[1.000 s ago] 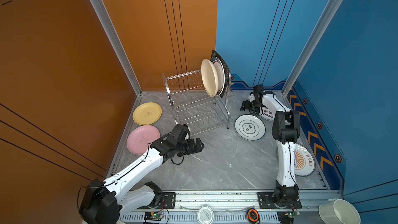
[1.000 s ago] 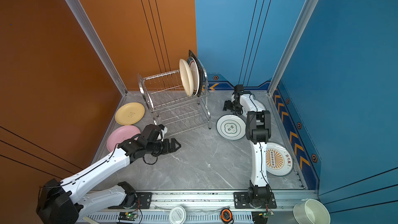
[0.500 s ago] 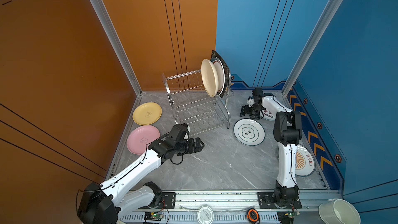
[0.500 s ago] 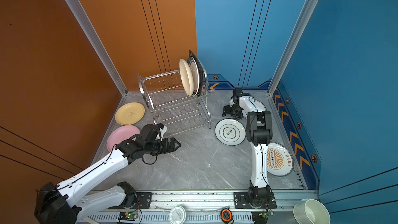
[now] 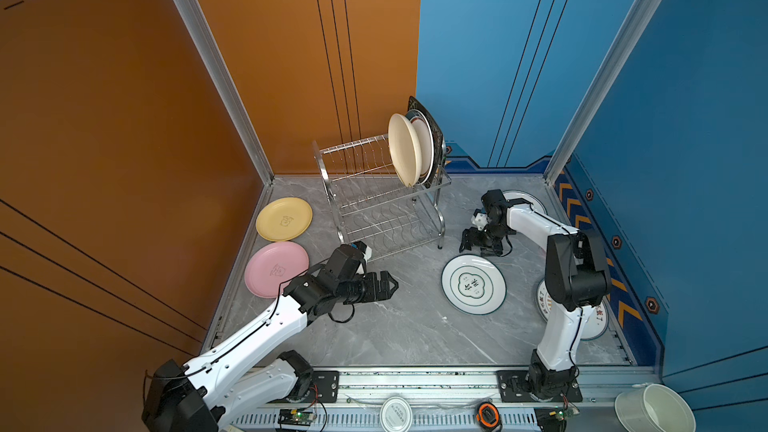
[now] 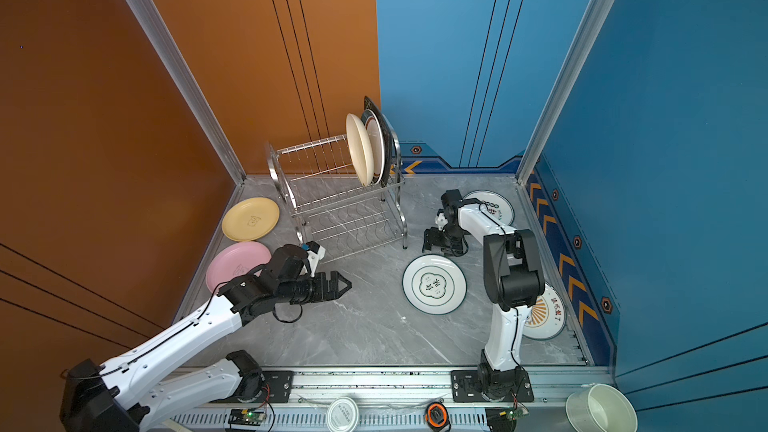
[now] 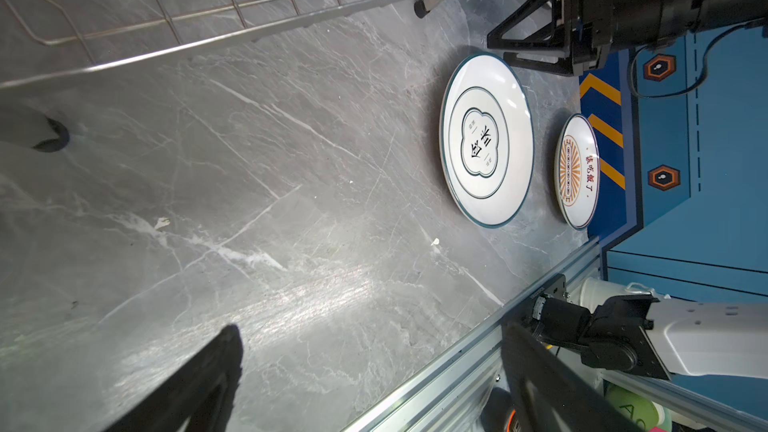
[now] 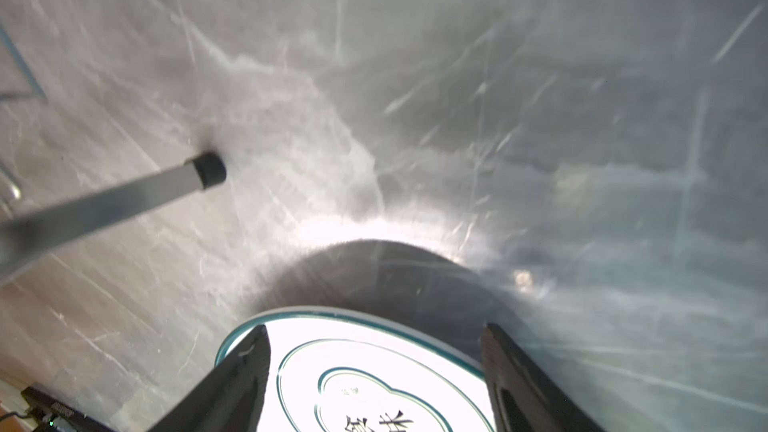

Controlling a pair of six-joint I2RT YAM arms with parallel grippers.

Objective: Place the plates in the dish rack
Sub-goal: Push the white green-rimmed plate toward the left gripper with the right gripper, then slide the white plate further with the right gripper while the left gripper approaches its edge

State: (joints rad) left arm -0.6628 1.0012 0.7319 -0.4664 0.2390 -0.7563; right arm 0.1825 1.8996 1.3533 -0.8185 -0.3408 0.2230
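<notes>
- Green-rimmed plate [image 5: 473, 284] has slid along the grey table [image 5: 415, 338] toward the front rail over the last second; it now lies flat, further from the near right foot of the dish rack [image 5: 374, 205] than before
- Right gripper [image 5: 480, 248] has come forward with it and sits low at the plate's far rim; fingers spread wide, nothing clamped between them
- Right wrist view: the plate's rim shows between the two fingers [image 8: 245, 376]; cannot tell whether either tip touches it
- Left wrist view: same plate flat on the table, right gripper's tips at its edge
- Left gripper [image 5: 390, 284] has not shifted; it hangs tilted above bare table in front of the rack, fingers at full spread, empty
- Rack load same as before: beige plate [image 5: 404, 151], white plate [image 5: 426, 147] and black square plate [image 5: 432, 126] stand on edge, close together, at the right end of the upper tier
- Yellow plate [image 5: 284, 219] and pink plate [image 5: 274, 268] lie flat by the left wall, just beside each other, unmoved
- Sunburst plate [image 5: 598, 322] flat near the right wall, partly behind the right arm; unmoved
- One more white plate [image 5: 528, 199] flat at the back right, partly under the right forearm; more of it shows now than before
</notes>
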